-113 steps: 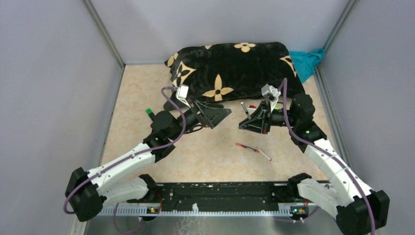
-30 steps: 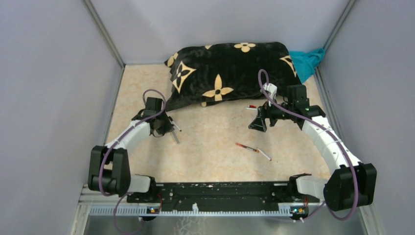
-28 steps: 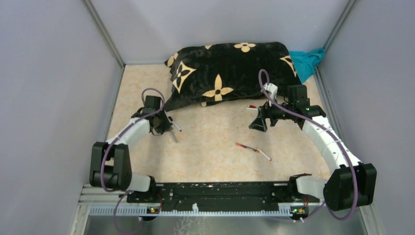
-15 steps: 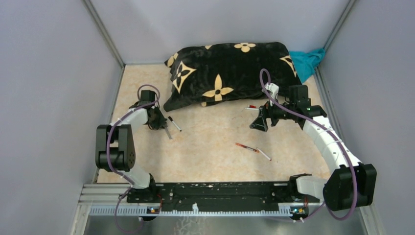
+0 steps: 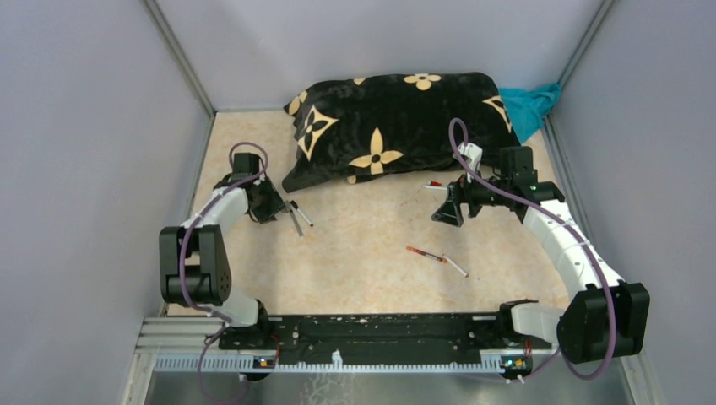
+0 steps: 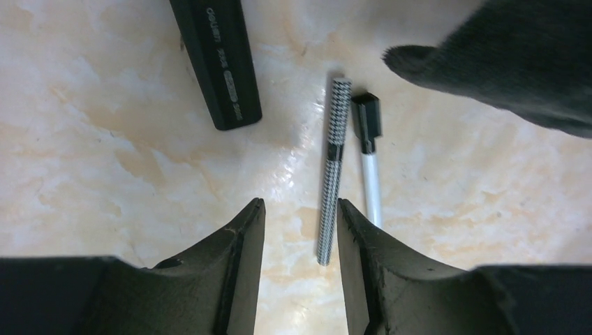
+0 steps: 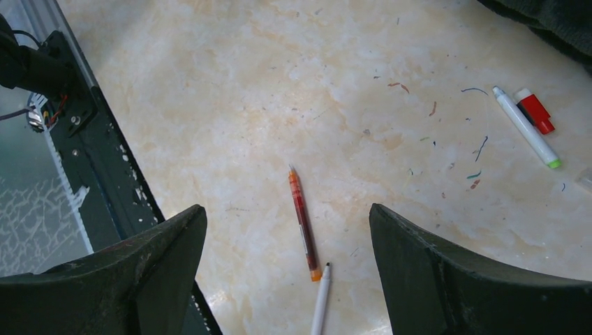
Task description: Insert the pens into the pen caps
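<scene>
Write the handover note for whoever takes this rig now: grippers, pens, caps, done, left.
Left gripper: open, holding nothing, over the patterned pen.
Right gripper: open wide, empty, above the red pen.
Beside the patterned pen: white pen wearing a black cap; black marker.
Mid-table: red pen and second white pen, both uncapped.
Near the cushion: green-ended white pen, red cap loose beside it.
Done: apparently the black-capped pen. Left: the rest; other caps not seen.

My pincer (image 7: 286, 213) is spread wide over the marbled worktop (image 7: 244, 84). A red pen (image 7: 302, 223) lies lower centre. A white pen (image 7: 525, 128) and a red cap (image 7: 535, 112) lie side by side, upper right.
</scene>
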Controlling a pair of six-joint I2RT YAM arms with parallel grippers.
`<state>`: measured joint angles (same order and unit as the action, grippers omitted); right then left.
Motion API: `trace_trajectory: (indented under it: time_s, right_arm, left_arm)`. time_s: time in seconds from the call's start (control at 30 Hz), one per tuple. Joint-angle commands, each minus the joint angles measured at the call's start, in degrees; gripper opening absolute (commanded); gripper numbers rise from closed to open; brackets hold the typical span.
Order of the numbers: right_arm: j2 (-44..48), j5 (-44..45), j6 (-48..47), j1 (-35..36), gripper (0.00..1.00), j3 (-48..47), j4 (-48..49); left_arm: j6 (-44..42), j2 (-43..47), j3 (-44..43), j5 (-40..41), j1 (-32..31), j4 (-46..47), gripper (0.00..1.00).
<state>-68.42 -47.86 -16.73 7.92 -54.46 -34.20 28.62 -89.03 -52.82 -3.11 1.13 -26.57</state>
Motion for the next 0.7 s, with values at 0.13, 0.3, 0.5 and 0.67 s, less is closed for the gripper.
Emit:
trace_trajectory:
  time_s: [0.13, 0.3, 0.5, 0.67]
  right_arm:
    - [0.6, -0.7, -2.9, -1.1, 0.85, -1.3, -0.1]
    - [-0.2, 0.4, -4.5, -1.1, 0.84, -2.0, -0.6]
    - [-2.8, 3.5, -8.5, -1.2, 0.84, -4.2, -2.1]
    - [-8.7, 6.1, -15.8, -1.2, 0.76, -7.6, -3.9]
  left_arm:
    - [-1.0, 9.6, -0.7, -5.3, 0.4, -4.0, 0.51]
    - [-1.8, 13.9, 0.4, -9.7, 0.4, -4.1, 0.53]
    - [-2.2, 18.7, 2.9, -20.8, 0.3, 1.1, 0.58]
    - [-0.7, 21.2, 5.4, -28.8, 0.4, 7.3, 0.60]
